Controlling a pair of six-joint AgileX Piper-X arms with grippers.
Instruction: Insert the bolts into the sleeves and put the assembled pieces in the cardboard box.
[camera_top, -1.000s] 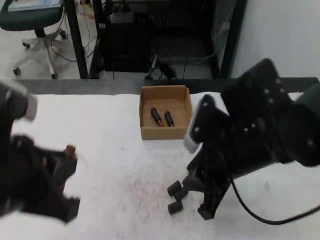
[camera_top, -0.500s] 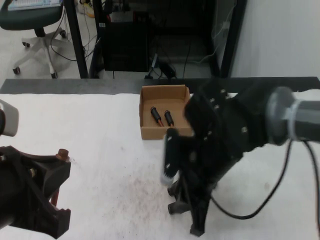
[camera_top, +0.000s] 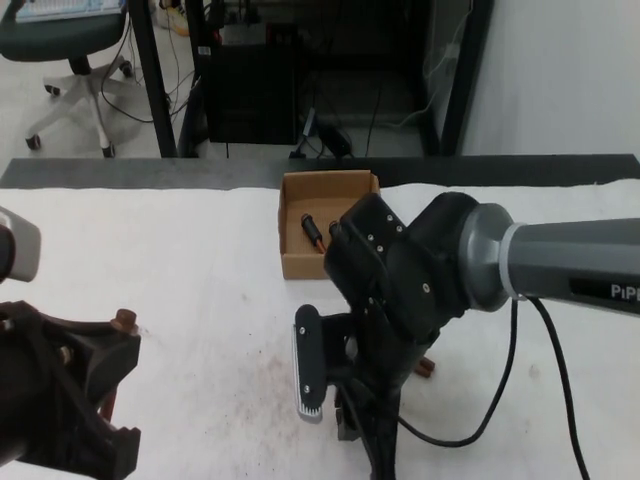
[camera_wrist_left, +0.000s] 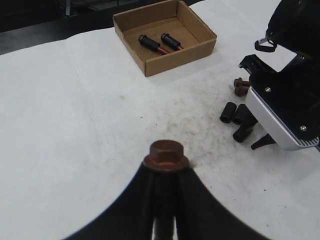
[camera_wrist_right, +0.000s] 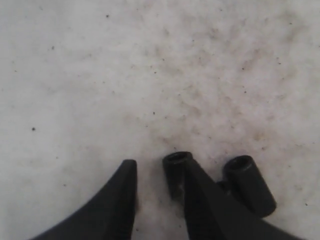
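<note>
My left gripper (camera_wrist_left: 165, 172) is shut on the shank of a copper bolt (camera_wrist_left: 166, 152), head up, above the near left of the bench; the bolt (camera_top: 124, 320) also shows in the high view. Three black sleeves (camera_wrist_left: 237, 117) lie together on the white cloth right of centre. My right gripper (camera_wrist_right: 159, 167) hangs low over them, open. One sleeve (camera_wrist_right: 176, 167) stands in the gap against one finger (camera_wrist_right: 200, 200), and a second sleeve (camera_wrist_right: 248, 185) lies just outside. The cardboard box (camera_top: 290, 262) at the back centre holds two assembled pieces (camera_wrist_left: 160, 42).
Two loose copper bolts lie on the cloth just beyond the sleeves, also seen in the high view beside the right arm (camera_top: 400, 280). The right arm's bulk hangs between the box and the sleeves. White cloth stretches bare between the two arms.
The right arm has swung left and down over the sleeves, turning its wrist. The left arm with the bolt has drifted slightly toward the near left.
</note>
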